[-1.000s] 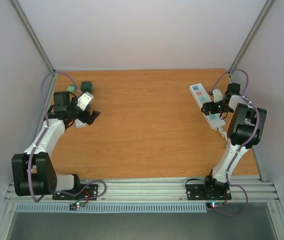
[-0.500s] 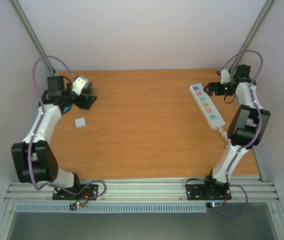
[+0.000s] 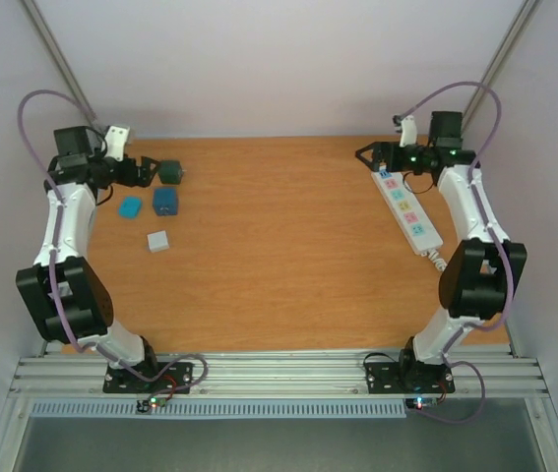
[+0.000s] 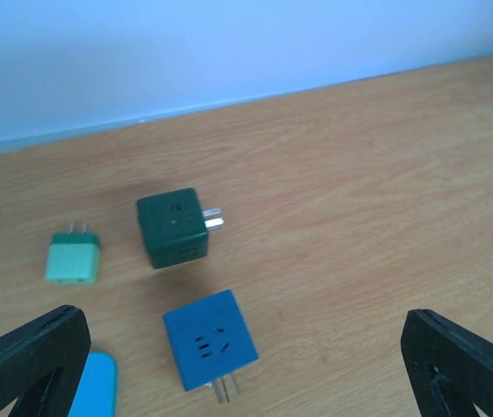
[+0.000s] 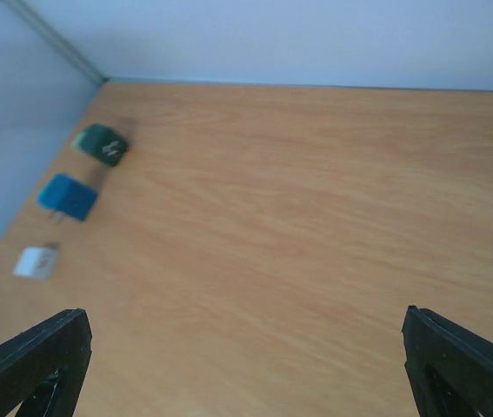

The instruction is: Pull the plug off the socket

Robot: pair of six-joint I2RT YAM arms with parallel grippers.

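Though by white plug (image 3: 158, 241) & socket (image 3: 408, 206) 1 s ago, L/R jaws now at far edge, wide open.

The left hand (image 4: 242, 317) is spread wide. On the surface (image 4: 385, 200) lie a dark green cube adapter (image 4: 171, 228), a blue cube adapter (image 4: 209, 339) and a mint plug (image 4: 73, 261).

No writing could be read anywhere: the socket (image 3: 407, 205) panels were too small, and the green cube (image 4: 173, 228) and blue cube (image 4: 209, 339) showed only slots.
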